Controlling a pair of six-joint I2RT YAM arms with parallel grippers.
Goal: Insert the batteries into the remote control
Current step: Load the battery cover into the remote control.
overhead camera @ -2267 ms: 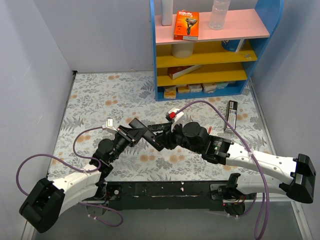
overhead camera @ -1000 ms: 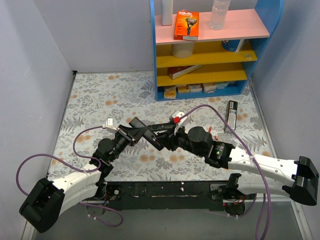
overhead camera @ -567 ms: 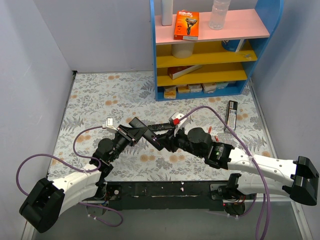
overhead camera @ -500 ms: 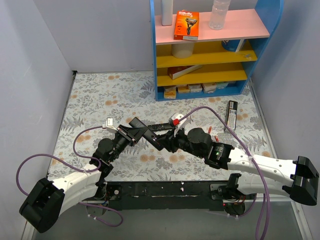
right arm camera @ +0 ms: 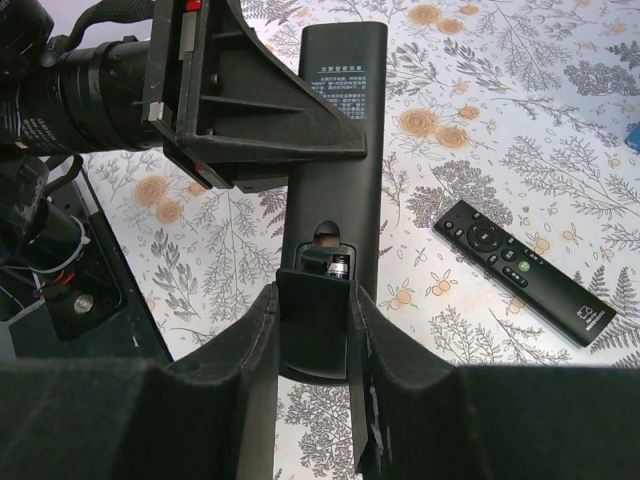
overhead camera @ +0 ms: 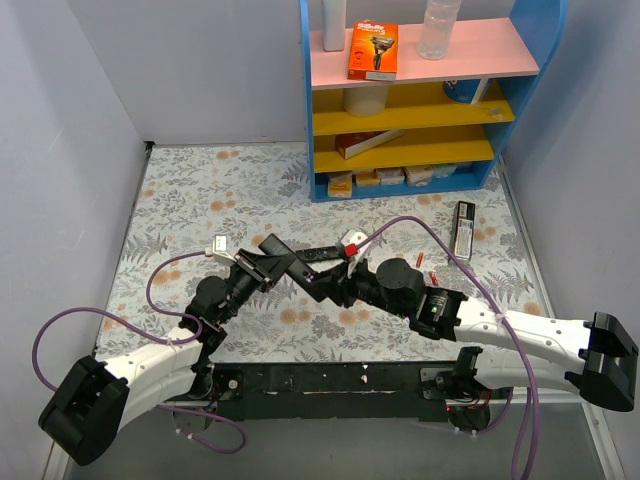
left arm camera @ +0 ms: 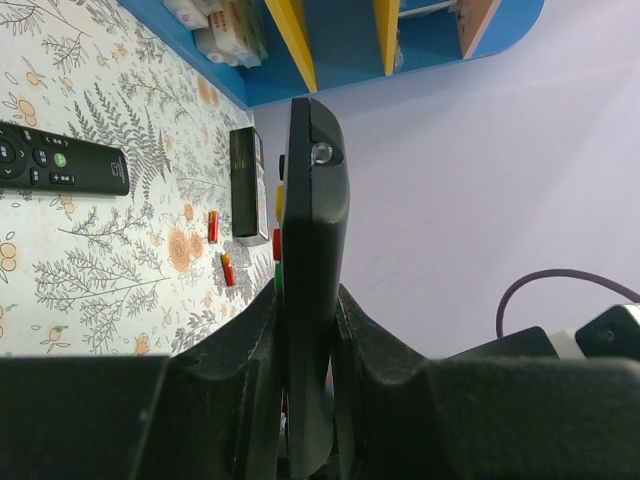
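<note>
The left gripper [left arm camera: 305,335] is clamped on the edges of the remote control [left arm camera: 312,200] and holds it off the table [overhead camera: 200,190], its back turned to the right arm for access. The right gripper [right arm camera: 313,330] is closed on the battery cover [right arm camera: 313,300] at the open compartment, where no battery is seated yet. Farther off, two red batteries [left arm camera: 213,227] lie loose on the table.

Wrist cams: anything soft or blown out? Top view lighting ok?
Left wrist: own fingers are a dark near-lens blur; the remote control, held edge-on, and the red batteries on the table are sharp. Right wrist: fingers blurred too, but the cover between them and the contact spring in the open compartment read clearly. Top external: even light, soft shadows, no glare.
</note>
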